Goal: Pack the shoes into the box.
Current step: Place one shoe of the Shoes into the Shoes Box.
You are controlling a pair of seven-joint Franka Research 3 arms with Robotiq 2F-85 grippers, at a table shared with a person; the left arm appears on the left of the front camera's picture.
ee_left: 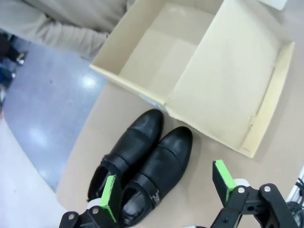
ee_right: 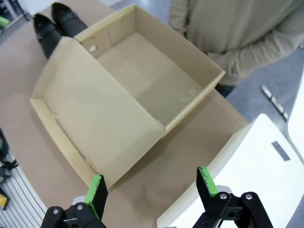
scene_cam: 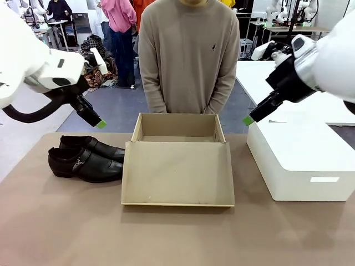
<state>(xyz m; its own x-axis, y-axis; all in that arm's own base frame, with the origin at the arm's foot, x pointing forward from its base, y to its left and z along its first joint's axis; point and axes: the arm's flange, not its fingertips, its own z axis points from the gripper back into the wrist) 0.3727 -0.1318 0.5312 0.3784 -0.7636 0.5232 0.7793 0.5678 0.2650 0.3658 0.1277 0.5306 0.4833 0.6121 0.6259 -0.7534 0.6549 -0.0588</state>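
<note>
Both arms are up off the table [scene_cam: 166, 238]. The left gripper [ee_left: 166, 186] hangs above the shoes [ee_left: 147, 166], jaws spread wide with nothing between them. The shoes lie side by side on the table, just left of the box [scene_cam: 177, 174], toes towards it. The box sits mid-table, its lid folded flat towards the robot. The right gripper [ee_right: 152, 184] hovers high over the box's right edge, near the white box [scene_cam: 299, 160], also wide apart and gripping nothing. A person [scene_cam: 188, 55] stands right behind the box.
</note>
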